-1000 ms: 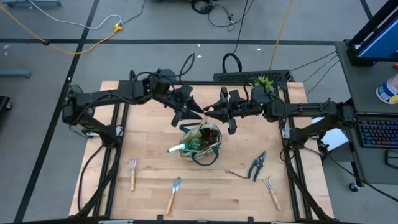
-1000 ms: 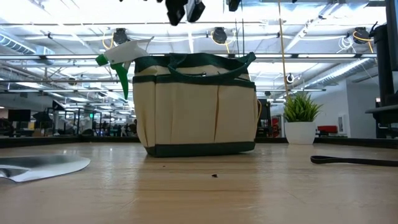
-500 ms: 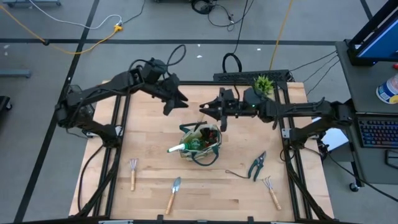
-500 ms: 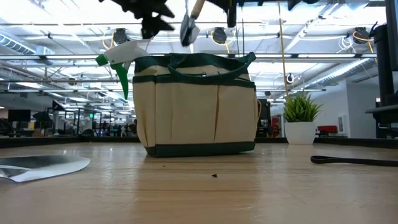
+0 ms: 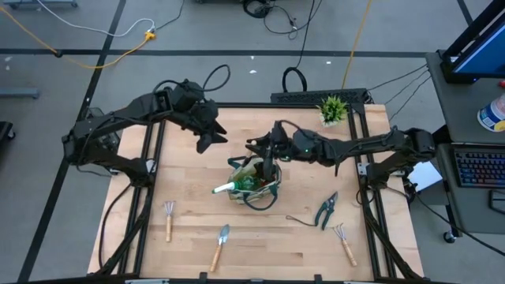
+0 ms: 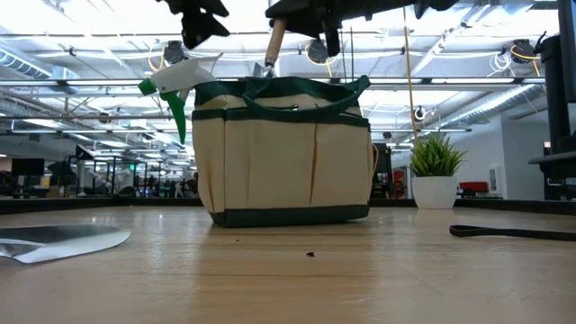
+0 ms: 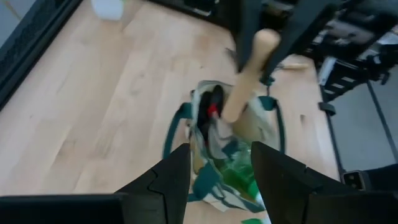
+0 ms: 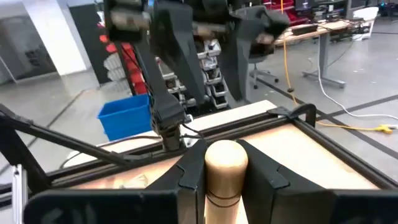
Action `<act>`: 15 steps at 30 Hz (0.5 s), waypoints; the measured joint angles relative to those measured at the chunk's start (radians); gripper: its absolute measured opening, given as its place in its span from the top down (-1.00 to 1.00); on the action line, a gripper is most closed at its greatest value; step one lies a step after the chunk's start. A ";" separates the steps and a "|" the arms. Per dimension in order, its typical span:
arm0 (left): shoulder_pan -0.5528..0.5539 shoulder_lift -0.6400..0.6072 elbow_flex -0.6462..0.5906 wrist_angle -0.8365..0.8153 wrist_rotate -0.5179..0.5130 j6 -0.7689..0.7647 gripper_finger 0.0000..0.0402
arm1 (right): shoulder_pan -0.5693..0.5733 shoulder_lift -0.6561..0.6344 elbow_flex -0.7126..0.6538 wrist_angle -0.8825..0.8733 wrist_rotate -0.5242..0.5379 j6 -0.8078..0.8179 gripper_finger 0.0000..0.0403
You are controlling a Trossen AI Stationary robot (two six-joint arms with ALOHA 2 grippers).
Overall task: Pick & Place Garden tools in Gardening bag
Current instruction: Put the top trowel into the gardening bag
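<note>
A wooden-handled tool [image 6: 270, 49] is held clamped in the right gripper [image 5: 271, 150] over the gardening bag [image 5: 254, 181], spray bottle [image 5: 230, 187] already inside; the left gripper [image 5: 207, 136] is parted, empty; four tools are left out.

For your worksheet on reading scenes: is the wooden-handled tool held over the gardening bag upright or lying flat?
Roughly upright. The right end effector grips the wooden-handled tool by its handle, metal end down at the gardening bag mouth.

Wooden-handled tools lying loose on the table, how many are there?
3: a fork-rake front left, a trowel front centre, another fork-rake front right. A fourth wooden handle is held over the gardening bag, which may hide more.
</note>
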 joint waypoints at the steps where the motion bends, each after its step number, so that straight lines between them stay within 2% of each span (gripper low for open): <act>1: -0.006 -0.011 0.000 0.000 0.000 0.000 0.13 | 0.007 0.003 0.000 -0.001 0.008 0.000 0.71; 9: -0.077 -0.097 0.000 0.022 0.000 -0.004 0.13 | 0.059 0.006 0.000 -0.031 0.125 -0.034 0.71; 15: -0.151 -0.126 -0.001 0.060 0.000 0.004 0.13 | 0.079 0.016 0.000 -0.027 0.138 -0.030 0.71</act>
